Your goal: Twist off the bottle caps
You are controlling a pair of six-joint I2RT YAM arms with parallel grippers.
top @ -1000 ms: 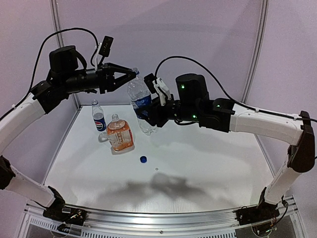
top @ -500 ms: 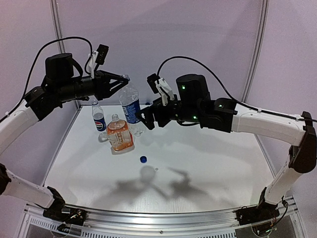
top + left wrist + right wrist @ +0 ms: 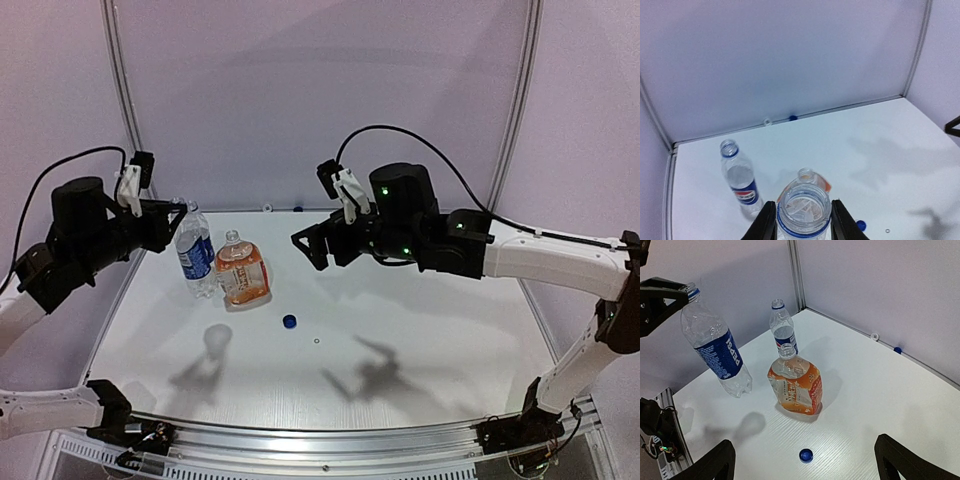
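Three caps were off their bottles at this point. One blue cap (image 3: 289,322) sat loose on the white table (image 3: 430,330), a bit below centre in the top view and near a tiny ring (image 3: 316,341). The second blue cap (image 3: 792,118) and the whitish cap (image 3: 767,121) were side by side but not touching, up against the back wall in the upper middle of the left wrist view. The left gripper (image 3: 179,209), at the left of the top view, was pinched tight on the neck of the big blue-labelled bottle (image 3: 196,252). That bottle was tilted with its mouth open, and its shadow fell apart from it, so it seemed to hang clear of the table. The right gripper (image 3: 311,250), around centre frame, had its jaws spread wide with nothing in them, well apart from everything. The orange-labelled bottle (image 3: 794,381) stood in the middle of the right wrist view, with the small blue-labelled bottle (image 3: 782,326) just behind it, both with open mouths.
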